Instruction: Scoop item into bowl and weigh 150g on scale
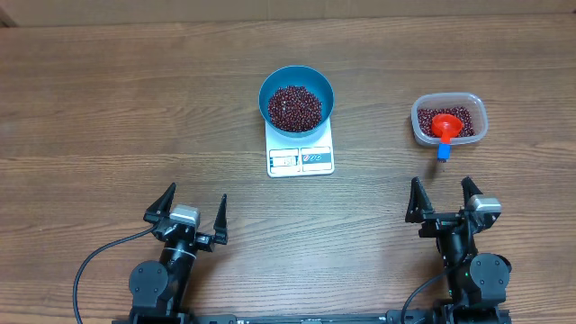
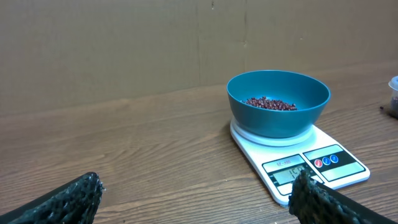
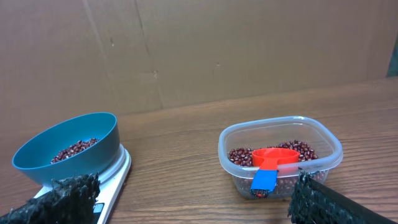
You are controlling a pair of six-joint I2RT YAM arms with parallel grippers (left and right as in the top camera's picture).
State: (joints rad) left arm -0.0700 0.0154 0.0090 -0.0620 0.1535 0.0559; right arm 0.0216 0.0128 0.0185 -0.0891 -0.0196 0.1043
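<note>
The blue bowl (image 1: 296, 97) (image 2: 278, 99) (image 3: 65, 149) sits on the white scale (image 1: 301, 158) (image 2: 311, 163) (image 3: 115, 180) and holds a heap of dark red-brown beans (image 1: 293, 107) (image 2: 269, 103) (image 3: 73, 150). More beans (image 1: 454, 117) (image 3: 298, 149) lie in a clear tub (image 1: 449, 120) (image 3: 280, 155) at the right, with a red scoop (image 1: 445, 128) (image 3: 273, 160) resting in it, its blue handle over the near rim. My left gripper (image 1: 192, 209) (image 2: 196, 200) stands open near the table's front left, nothing between its fingers. My right gripper (image 1: 443, 195) (image 3: 194, 200) stands open in front of the tub, empty.
Brown cardboard walls (image 2: 124, 43) (image 3: 249, 43) close off the far side of the wooden table (image 1: 135, 99). The scale's display (image 2: 292, 172) faces the arms, partly hidden behind my left gripper's right fingertip (image 2: 311, 196).
</note>
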